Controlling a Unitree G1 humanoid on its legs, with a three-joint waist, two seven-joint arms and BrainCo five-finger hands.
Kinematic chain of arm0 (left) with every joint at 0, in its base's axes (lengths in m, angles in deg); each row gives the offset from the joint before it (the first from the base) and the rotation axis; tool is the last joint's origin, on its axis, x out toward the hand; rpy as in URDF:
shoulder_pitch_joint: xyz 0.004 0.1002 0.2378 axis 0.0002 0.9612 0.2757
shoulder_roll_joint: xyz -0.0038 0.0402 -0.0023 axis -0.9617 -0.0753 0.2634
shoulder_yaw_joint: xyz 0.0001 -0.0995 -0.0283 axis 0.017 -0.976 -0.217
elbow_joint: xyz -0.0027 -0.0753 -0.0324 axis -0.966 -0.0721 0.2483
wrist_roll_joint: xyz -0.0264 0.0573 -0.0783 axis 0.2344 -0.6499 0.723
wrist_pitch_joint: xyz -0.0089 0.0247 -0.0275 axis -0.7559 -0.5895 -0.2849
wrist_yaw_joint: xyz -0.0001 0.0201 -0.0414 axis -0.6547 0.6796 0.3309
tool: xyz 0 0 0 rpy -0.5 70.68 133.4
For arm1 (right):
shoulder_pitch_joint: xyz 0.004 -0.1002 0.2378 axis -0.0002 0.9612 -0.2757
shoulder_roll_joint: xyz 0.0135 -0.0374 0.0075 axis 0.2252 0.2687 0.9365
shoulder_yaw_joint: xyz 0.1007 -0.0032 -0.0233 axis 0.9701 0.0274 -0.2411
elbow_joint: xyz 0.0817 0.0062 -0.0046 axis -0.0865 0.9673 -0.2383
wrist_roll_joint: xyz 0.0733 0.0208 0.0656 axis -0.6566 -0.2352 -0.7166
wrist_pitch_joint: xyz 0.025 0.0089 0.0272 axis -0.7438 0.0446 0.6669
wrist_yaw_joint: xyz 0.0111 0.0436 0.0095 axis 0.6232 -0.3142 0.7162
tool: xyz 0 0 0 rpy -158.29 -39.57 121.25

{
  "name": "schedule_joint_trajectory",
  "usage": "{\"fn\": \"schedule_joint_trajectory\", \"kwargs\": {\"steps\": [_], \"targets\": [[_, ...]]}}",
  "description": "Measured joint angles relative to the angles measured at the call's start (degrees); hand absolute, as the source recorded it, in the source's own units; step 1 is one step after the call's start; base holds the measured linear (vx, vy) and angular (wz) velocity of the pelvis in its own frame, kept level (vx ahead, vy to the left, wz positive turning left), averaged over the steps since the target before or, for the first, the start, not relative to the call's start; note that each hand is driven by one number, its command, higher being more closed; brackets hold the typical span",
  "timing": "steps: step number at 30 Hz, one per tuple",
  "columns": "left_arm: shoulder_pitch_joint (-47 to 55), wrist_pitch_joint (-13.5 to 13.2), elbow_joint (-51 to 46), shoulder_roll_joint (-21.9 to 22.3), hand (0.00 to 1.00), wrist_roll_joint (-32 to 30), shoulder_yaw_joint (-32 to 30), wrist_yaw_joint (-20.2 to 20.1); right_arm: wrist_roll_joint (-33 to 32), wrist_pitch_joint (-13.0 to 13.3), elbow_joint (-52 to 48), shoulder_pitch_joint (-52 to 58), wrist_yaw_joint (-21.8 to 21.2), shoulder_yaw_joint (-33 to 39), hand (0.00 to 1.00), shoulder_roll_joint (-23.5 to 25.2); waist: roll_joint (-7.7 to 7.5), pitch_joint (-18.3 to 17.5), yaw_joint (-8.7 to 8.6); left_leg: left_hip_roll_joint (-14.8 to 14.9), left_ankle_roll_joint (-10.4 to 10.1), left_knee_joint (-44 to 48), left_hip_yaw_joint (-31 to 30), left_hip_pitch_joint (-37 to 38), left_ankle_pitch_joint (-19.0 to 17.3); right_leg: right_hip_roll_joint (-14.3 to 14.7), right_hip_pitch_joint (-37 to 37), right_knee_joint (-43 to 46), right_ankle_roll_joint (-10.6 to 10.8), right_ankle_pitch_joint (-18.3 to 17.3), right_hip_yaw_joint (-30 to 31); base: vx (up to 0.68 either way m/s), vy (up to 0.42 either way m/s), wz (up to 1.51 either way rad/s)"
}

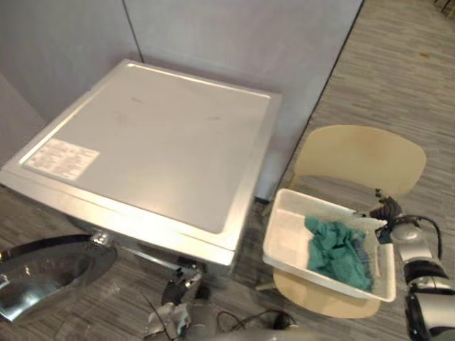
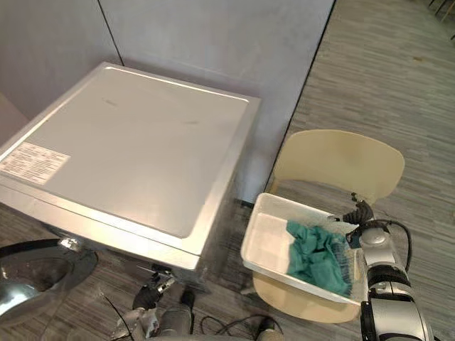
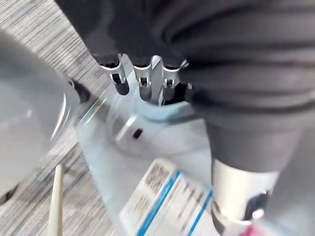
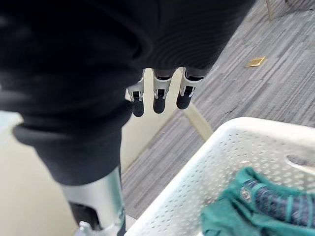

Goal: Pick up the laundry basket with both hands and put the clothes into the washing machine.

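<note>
Taking up most of the scene, the washer (image 1: 156, 142) is a boxy silver-grey unit with a flat, smooth, faintly glossy lid, rounded at its edges. A white rectangular label (image 1: 62, 158) is stuck near the lid's left corner.

We note behind it a wall (image 1: 298, 42) of plain matt grey panels, and under everything a floor (image 1: 398, 71) of grey, finely striped covering.

The door (image 1: 43, 273) is round, chrome-rimmed and shiny, with a bowl of clear glass. It hangs swung open at the washer's lower left front.

The chair (image 1: 362, 153) is a moulded cream shell with a curved back and a smooth seat. It stands just right of the washer.

The basket (image 1: 288, 227) is a white plastic rectangle, shallow, with rounded corners and walls pierced by rows of small holes. It rests on the chair's seat, overhanging it toward the washer.

The clothes (image 1: 338, 249) are a crumpled teal heap of soft cloth, one piece showing darker stripes. They lie inside the basket, in its right half.

The right hand (image 1: 386, 209) is at the basket's right rim, near the far corner. In its wrist view we see the fingers (image 4: 158, 98) hanging loose in a row, dark-tipped, open and holding nothing, and the perforated wall lies apart from them.

The left hand (image 3: 142, 83) shows in its wrist view, its silver fingers straight and side by side. We see nothing held in them.
</note>
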Motion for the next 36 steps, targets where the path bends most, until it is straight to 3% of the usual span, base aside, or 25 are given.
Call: {"fn": "schedule_joint_trajectory", "kwargs": {"steps": [1, 3, 8, 13, 17, 21, 26, 28, 36], "targets": [[0.04, 0.29, 0.41, 0.10, 0.00, -0.01, -0.04, 0.00, 0.01, -0.03, -0.01, 1.93, 0.00, 0.31, 0.00, -0.11, 0.00, 0.03, -0.77, 2.40, 0.48, -0.56, 6.54, 1.88, 0.50, 0.79, 1.13, -0.38, -0.66, -0.26, -1.80, 0.10, -0.231, 0.40], [0.21, 0.40, 0.61, 0.24, 0.00, -0.02, -0.24, -0.01, 0.14, -0.22, -0.03, 4.31, -0.07, 0.57, 0.00, -0.18, -0.05, 0.08, -1.29, 2.90, 0.41, -2.76, 10.13, 3.97, 1.84, 0.82, 2.74, -1.31, -0.80, -0.18, -2.59, 0.08, -0.084, 0.26], [0.16, 0.82, 2.76, -0.67, 0.00, -0.56, -2.19, -0.12, 1.51, -0.32, -0.11, 7.22, -2.17, 0.43, 0.00, 2.00, 0.20, 0.01, -2.25, 1.06, 0.82, -4.56, 10.92, 5.15, 2.70, -0.67, 3.12, -2.19, -0.94, 0.10, -2.32, -0.01, 0.031, 0.04], [0.06, 1.06, 5.06, -2.16, 0.00, -2.52, -2.68, -0.13, 2.81, -0.22, -0.09, 8.68, -2.99, -0.08, 0.00, 4.48, 1.00, 1.20, -1.94, -0.47, 1.33, -10.75, 10.82, 4.87, 6.96, -1.29, 1.34, -3.95, -0.60, 1.58, -3.35, -0.06, 0.040, 0.11], [-0.48, 0.90, 5.12, -2.03, 0.00, -2.74, -4.40, -0.05, 5.04, 0.03, -0.03, 6.19, -3.82, -3.33, 0.00, 4.64, 2.60, 5.24, -1.92, -1.10, 1.93, -11.83, 10.43, 2.27, 8.84, -1.91, -2.06, -2.56, -0.39, 2.06, -3.55, -0.09, 0.036, 0.03], [-2.83, 0.62, 4.93, -2.27, 0.00, -2.07, -4.72, -0.02, 6.69, 0.08, 0.62, 1.51, -4.00, -7.02, 0.00, 4.66, 2.74, 9.80, -1.75, -1.51, 2.10, -13.25, 10.10, -1.35, 11.13, -2.29, -6.84, -0.96, -0.62, 2.48, -3.61, -0.10, 0.020, 0.00], [-4.07, -0.23, 2.41, -2.03, 0.00, 2.75, -4.73, 0.06, 8.28, 0.14, 4.55, -7.51, -3.91, -9.32, 0.00, 2.66, 3.34, 13.30, -1.17, -2.15, 2.41, -18.94, 10.41, -2.74, 15.30, -2.56, -10.82, -1.27, -0.60, 3.87, -3.38, -0.05, -0.001, -0.03], [-5.35, -0.64, -0.48, -1.87, 0.00, 6.29, -4.68, 0.06, 8.82, -0.12, 7.20, -12.14, -3.61, -11.00, 0.00, -1.96, 4.11, 15.65, -0.13, -2.30, 2.63, -19.05, 10.09, -3.77, 15.49, -2.77, -11.50, -1.34, -0.88, 4.51, -3.44, -0.04, -0.014, 0.08], [-6.66, -1.75, -1.37, -1.92, 0.00, 9.17, -4.56, 0.07, 10.01, -0.15, 7.83, -19.25, -2.07, -13.48, 0.00, -7.69, 4.25, 16.34, -0.02, -3.27, 2.88, -19.11, 9.72, -5.47, 15.70, -3.75, -12.89, -1.15, -0.98, 4.61, -3.82, 0.02, -0.003, 0.05]]}}
